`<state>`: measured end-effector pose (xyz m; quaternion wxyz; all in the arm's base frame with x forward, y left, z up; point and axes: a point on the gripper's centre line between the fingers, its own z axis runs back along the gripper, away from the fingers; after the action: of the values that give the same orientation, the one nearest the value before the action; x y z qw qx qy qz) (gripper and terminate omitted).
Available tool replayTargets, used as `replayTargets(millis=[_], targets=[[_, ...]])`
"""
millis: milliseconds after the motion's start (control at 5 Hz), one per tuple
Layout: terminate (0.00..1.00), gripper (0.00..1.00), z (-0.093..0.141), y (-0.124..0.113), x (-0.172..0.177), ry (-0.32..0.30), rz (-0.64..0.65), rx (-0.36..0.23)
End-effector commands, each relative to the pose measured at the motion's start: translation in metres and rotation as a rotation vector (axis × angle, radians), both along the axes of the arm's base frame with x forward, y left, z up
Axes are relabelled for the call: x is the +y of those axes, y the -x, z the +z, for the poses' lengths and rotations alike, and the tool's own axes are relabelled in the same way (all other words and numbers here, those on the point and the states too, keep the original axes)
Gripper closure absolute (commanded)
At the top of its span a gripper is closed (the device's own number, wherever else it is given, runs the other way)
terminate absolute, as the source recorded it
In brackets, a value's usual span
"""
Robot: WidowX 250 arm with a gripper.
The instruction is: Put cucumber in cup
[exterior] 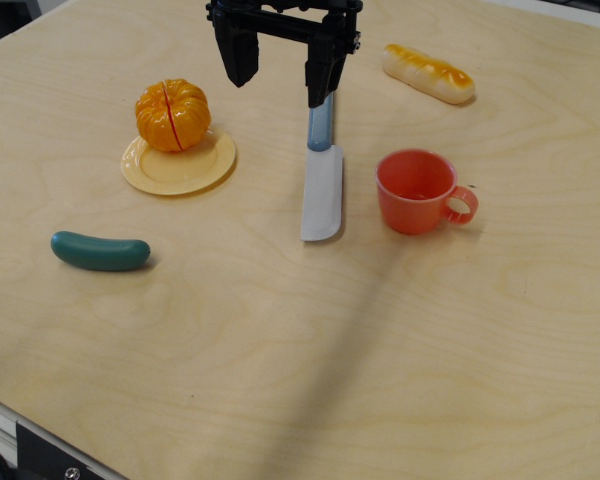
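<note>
Since nothing is held yet, task looks unstarted. Nearest the camera: bare pale plywood table, grain visible, matte. Next, at roughly 8 o'clock from table centre, the cucumber: small smooth dark teal-green plastic toy, sausage-shaped, rounded ends, lying flat on its side, well apart from everything else. Likely light, rigid and a bit slippery; best guess is to pinch it across the short axis at mid-length, since the rounded ends would squirt out.

Mid-depth at about 3 o'clock: the cup, small coral-red plastic mug, upright, open mouth, loop handle pointing right, looks empty. Light, could tip or slide if bumped. Just beside it toward centre: toy knife, flat grey-white blade with pale blue handle, handle end pointing away from camera.

At 10 o'clock: pale yellow round plastic plate carrying a glossy orange segmented toy fruit.

Farther, 1 o'clock: yellow-orange glazed toy bread roll.

Farthest, 12 o'clock: black two-finger gripper, fingers spread wide, nothing between them, hanging above the knife handle; contact with the table cannot be told.
</note>
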<state>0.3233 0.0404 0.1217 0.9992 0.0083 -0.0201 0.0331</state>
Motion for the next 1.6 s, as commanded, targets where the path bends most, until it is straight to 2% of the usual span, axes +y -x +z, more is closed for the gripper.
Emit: replayTargets(millis=[0, 200, 400, 600, 800, 1000, 1200, 1400], targets=[[0.00, 0.00, 0.000, 0.000, 0.000, 0.000, 0.000, 0.000], [0.00, 0.00, 0.001, 0.025, 0.021, -0.052, 0.206, -0.002], [0.00, 0.00, -0.003, 0.053, 0.035, -0.010, 0.037, 0.051], [0.00, 0.00, -0.004, 0.077, 0.045, -0.015, -0.134, 0.093], [0.00, 0.00, -0.020, 0.104, 0.057, -0.059, -0.042, 0.017], [0.00, 0.00, -0.031, 0.110, 0.062, -0.095, -0.288, 0.056], [0.00, 0.00, -0.037, 0.106, 0.072, -0.119, -0.457, 0.024], [0.00, 0.00, -0.045, 0.097, 0.082, -0.076, -0.594, 0.009]])
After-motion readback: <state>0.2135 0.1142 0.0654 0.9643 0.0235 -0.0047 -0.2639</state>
